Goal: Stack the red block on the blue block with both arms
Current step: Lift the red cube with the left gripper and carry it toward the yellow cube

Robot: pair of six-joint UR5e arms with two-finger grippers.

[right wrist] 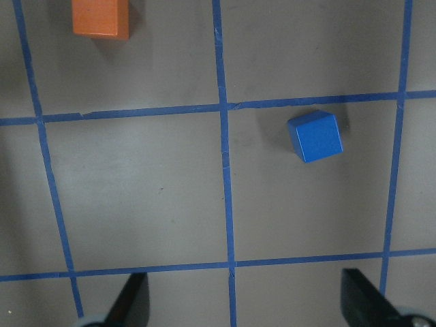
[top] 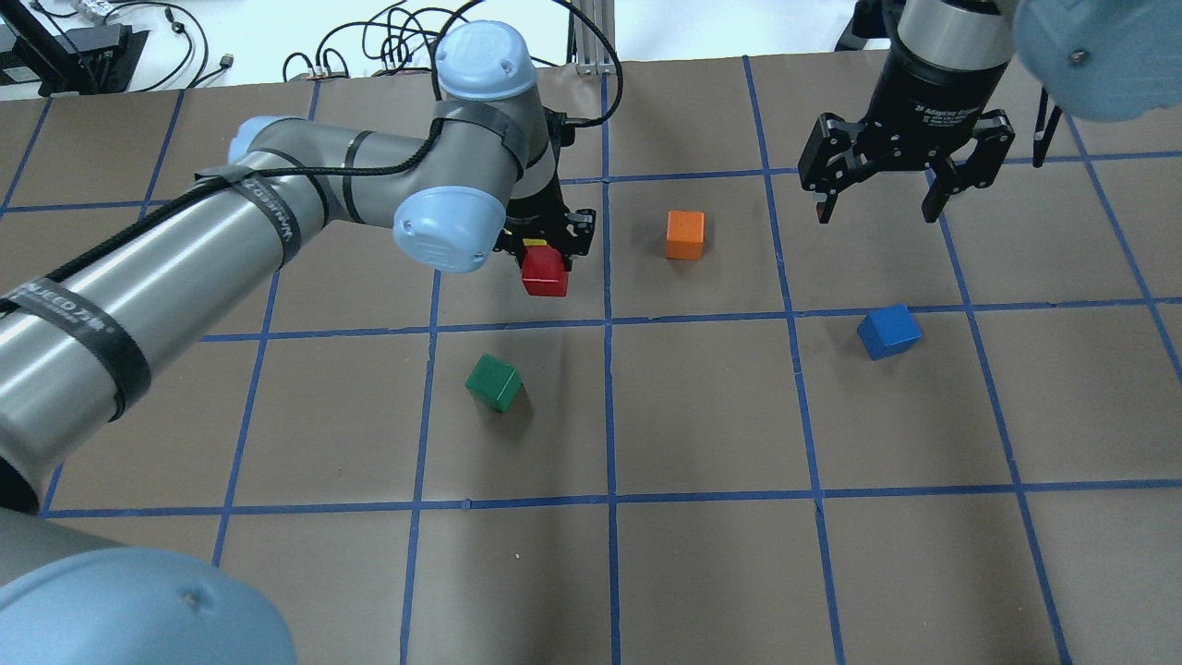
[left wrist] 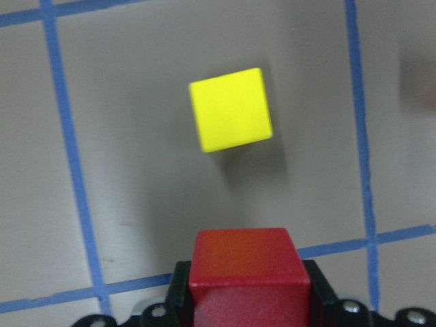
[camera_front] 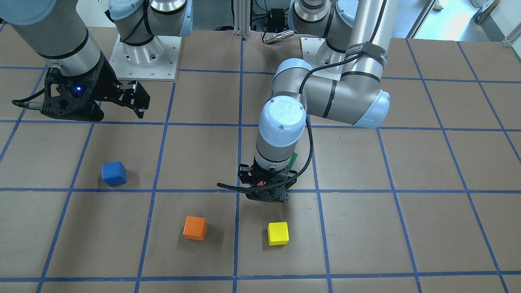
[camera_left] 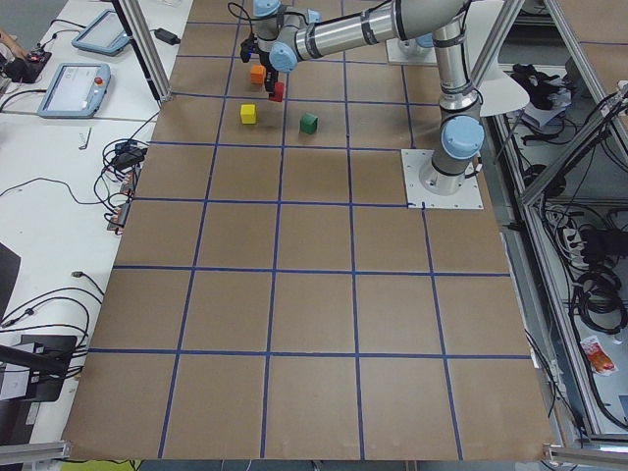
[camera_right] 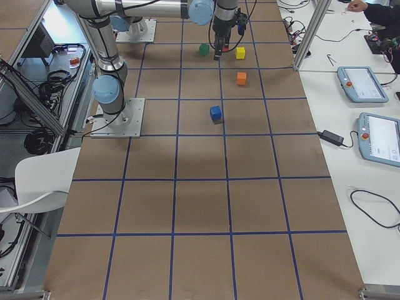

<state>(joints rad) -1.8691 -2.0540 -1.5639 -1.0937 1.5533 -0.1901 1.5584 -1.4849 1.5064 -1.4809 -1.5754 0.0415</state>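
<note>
Red filled the left hand (top: 545,259), whose fingers were clamped on the sides of the red block (top: 545,276), seemingly clear of the tabletop (top: 702,416). The blue block (top: 888,332) sat well apart at about three o'clock in the overhead view, with the right hand (top: 876,212) wide open and empty at its twelve. Done well, the carry would stay level and square the faces with that slightly turned cube before lowering.

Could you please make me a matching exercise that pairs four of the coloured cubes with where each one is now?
1. small matte red cube
2. small matte blue cube
3. small yellow cube
4. small green cube

A. tabletop, nearest the open right gripper
B. tabletop, robot's side of left gripper
C. between the left gripper's jaws
D. tabletop, operators' side of left gripper

Pairs: 1-C, 2-A, 3-D, 4-B
</note>
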